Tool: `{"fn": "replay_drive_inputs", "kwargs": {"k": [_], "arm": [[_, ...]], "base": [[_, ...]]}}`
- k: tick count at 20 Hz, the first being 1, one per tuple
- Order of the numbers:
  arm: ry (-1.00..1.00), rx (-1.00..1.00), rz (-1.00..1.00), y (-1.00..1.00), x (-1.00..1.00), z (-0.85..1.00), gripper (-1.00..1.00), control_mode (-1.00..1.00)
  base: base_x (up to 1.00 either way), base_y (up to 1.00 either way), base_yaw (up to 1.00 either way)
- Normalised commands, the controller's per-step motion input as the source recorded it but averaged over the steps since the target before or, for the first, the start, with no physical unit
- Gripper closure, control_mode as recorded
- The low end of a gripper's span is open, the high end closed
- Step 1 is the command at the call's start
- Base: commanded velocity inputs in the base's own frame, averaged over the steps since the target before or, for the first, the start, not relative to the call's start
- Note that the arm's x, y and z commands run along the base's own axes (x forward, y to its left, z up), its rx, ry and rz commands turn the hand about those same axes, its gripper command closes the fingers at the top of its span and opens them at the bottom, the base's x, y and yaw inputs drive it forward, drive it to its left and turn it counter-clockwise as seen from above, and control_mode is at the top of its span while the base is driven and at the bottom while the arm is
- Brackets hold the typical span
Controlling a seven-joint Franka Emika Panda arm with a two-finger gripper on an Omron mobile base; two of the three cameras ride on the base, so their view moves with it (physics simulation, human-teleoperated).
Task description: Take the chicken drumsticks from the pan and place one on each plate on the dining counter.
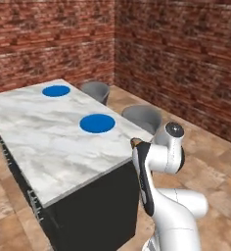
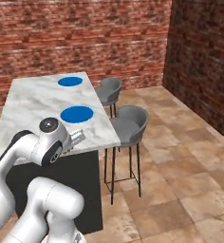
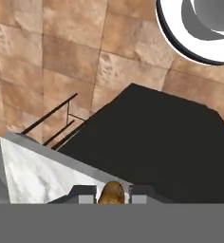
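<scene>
Gripping a lumpy golden-brown drumstick (image 3: pixel 111 193), half cut off at 6 o'clock, the tool (image 3: pixel 112 194) overhangs the veined marble bench (image 3: pixel 33 178).

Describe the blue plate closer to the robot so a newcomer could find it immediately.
Start at the large white grey-veined marble dining counter over black cabinet fronts, set before the brick walls. Two flat round bright blue plates lie on it along the side with the grey stools. The nearer plate sits beside the closer stool and looks larger than the far plate, which lies towards the counter's back end.
</scene>
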Motion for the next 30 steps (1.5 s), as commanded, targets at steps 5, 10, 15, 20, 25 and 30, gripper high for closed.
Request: {"fn": "replay_drive_inputs", "kwargs": {"k": [5,10,15,20,25,30], "arm": [[0.00,0.00,0.00,0.00,0.00,0.00,1.00,1.00],[0.00,0.00,0.00,0.00,0.00,0.00,1.00,1.00],[0.00,0.00,0.00,0.00,0.00,0.00,1.00,1.00],[0.00,0.00,0.00,0.00,0.00,0.00,1.00,1.00],[0.00,0.00,0.00,0.00,0.00,0.00,1.00,1.00],[0.00,0.00,0.00,0.00,0.00,0.00,1.00,1.00]], "base": [[0.34,-0.28,0.49],[0.46,-0.43,0.49],[0.57,-0.50,0.47],[0.47,-0.45,0.47],[0.41,-0.41,0.47],[0.41,-0.45,0.47]]}}
